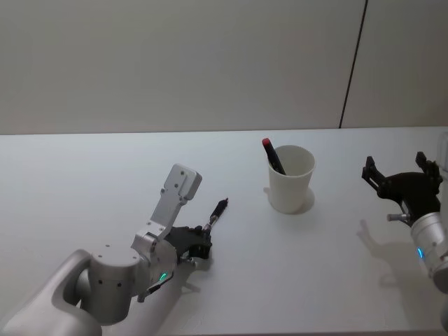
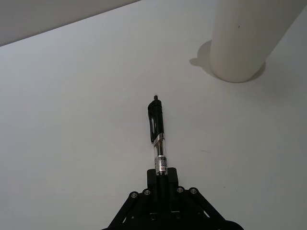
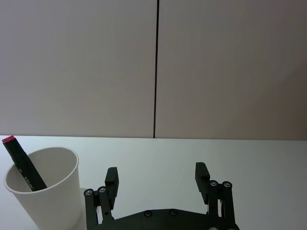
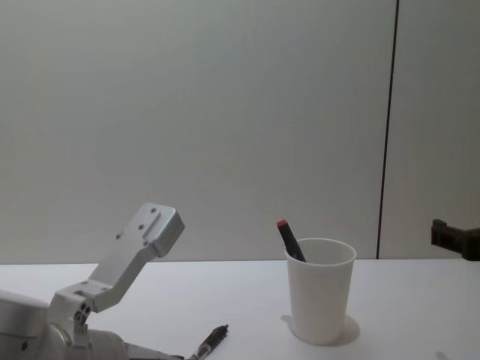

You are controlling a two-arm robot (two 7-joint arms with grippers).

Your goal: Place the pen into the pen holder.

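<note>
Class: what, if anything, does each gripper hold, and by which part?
The left gripper holds the pen by the end of its barrel opposite the clip. The right gripper is open and holds nothing.

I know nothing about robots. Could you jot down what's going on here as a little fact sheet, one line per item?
pen: black, gripped at one end, its free end toward the pen holder, not yet in it
left gripper: shut on the pen, low over the white table
pen holder: white paper cup, upright, right of and beyond the pen
inside the pen holder: a red-capped marker, leaning
right gripper: open, empty, off to the right of the pen holder
</note>
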